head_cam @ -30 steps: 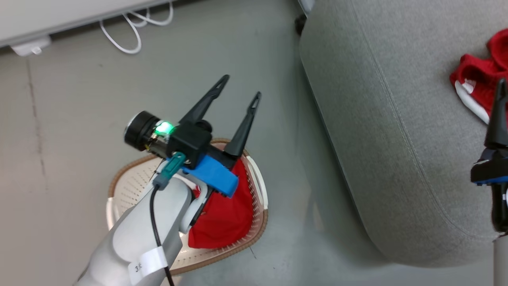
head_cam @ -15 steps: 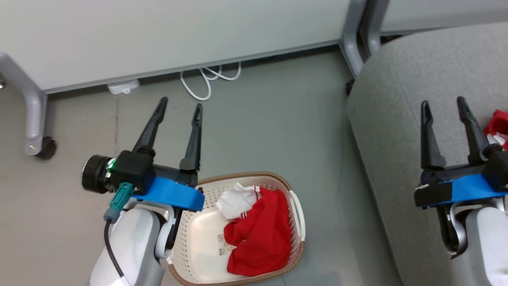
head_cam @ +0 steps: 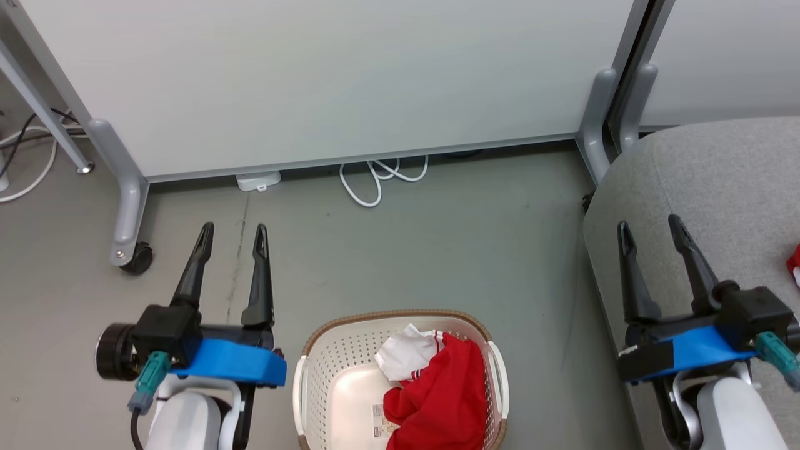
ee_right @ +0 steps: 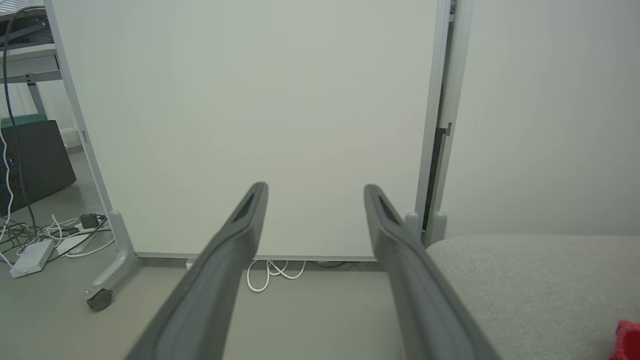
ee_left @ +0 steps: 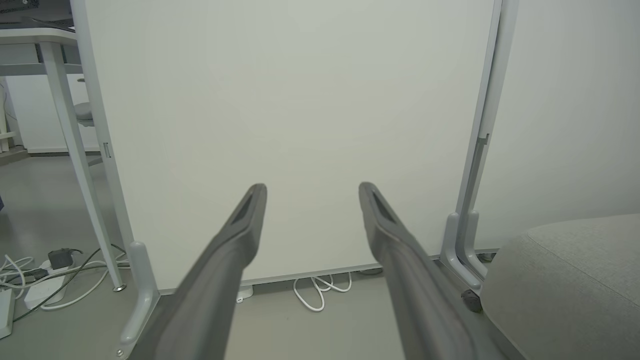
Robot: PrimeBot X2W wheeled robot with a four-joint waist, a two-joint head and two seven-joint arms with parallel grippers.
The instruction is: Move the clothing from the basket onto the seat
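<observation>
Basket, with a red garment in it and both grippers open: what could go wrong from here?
1. The red garment lies bunched against the right wall of the basket. The fingers of the open left gripper could catch the perforations or rim and drag or tip the basket instead of lifting cloth.
2. The bottom edge of the head view cuts off the basket, so a grasp there may be poorly seen.

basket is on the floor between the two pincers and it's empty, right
Not empty: the head view shows a red garment lying in the basket. The rest holds: it stands on the floor between the left pincer and the right pincer.
</observation>
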